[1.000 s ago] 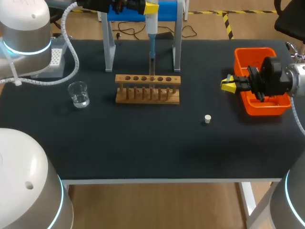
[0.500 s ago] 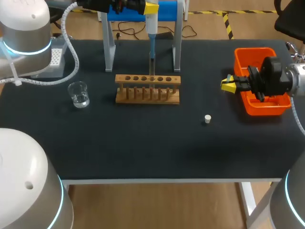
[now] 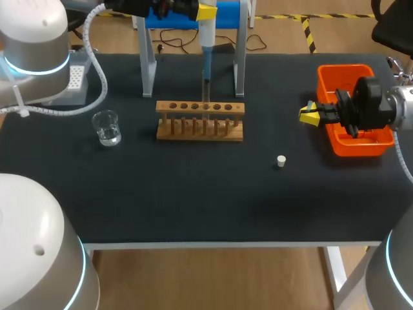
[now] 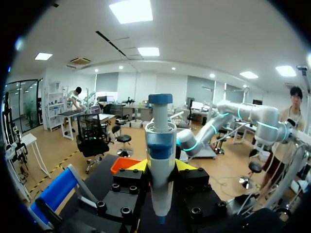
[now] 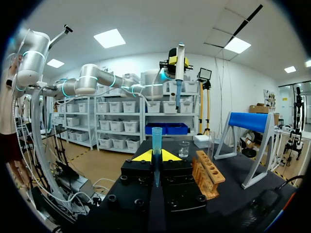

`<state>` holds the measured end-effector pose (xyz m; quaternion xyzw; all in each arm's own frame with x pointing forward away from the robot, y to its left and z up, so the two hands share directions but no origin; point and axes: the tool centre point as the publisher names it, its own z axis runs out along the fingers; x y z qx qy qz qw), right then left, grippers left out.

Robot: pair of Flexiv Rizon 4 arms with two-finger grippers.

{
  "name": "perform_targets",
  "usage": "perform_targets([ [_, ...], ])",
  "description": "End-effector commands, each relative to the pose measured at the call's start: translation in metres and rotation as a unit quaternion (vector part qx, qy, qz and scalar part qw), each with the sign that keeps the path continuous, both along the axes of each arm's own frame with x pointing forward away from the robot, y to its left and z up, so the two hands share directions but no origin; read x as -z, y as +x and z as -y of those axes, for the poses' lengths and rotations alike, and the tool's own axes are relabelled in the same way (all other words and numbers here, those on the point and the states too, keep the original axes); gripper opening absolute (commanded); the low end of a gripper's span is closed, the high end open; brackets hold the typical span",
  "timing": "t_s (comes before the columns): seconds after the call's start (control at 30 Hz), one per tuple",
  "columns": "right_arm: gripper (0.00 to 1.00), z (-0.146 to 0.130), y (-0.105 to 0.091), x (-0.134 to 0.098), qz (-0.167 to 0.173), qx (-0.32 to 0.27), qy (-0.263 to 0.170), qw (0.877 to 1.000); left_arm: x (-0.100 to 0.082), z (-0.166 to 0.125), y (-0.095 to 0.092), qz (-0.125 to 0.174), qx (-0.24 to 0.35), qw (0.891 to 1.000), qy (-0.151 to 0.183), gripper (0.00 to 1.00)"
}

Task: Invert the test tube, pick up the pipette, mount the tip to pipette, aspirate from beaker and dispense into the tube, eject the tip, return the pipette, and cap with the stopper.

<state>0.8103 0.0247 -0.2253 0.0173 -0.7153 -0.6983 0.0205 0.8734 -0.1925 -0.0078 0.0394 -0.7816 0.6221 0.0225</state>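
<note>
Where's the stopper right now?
In the head view, the stopper stands right of the wooden rack and left of the orange bin, nearer the front edge.

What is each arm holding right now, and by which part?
Left fingers grip the pipette by its upper body, below the plunger; right fingers grip a blue tip, wide end sticking out.

My left end effector (image 3: pixel 205 11) gripped the white-and-blue pipette (image 3: pixel 206 39) upright over the far edge of the desk (image 3: pixel 193 200). Its lower end pointed down at the test tube (image 3: pixel 206 90), which stood in the wooden rack (image 3: pixel 200 120). The glass beaker (image 3: pixel 106 127), holding clear liquid, stood near the left edge. The small white stopper (image 3: pixel 281 161) lay right of the middle. A blue tip (image 5: pixel 156 138) sat pinched in my right end effector (image 5: pixel 156 156).
</note>
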Motion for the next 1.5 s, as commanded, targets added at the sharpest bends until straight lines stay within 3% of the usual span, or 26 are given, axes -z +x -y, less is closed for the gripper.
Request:
perform_targets([
  [0.03,0.0,0.0,-0.001,0.0,0.0,0.0,0.0,1.0,-0.001,-0.01,-0.014,0.004,-0.015,1.0,-0.008,0.0],
  [0.53,0.0,0.0,-0.001,0.0,0.0,0.0,0.0,1.0,-0.002,-0.017,-0.025,0.014,-0.031,0.998,-0.043,0.0],
  [1.0,0.0,0.0,-0.001,0.0,0.0,0.0,0.0,1.0,-0.001,-0.012,-0.027,0.013,-0.015,1.0,-0.005,0.0],
  [1.5,0.0,0.0,-0.001,0.0,0.0,0.0,0.0,1.0,-0.002,-0.013,-0.03,0.029,-0.017,0.999,-0.003,0.0],
])
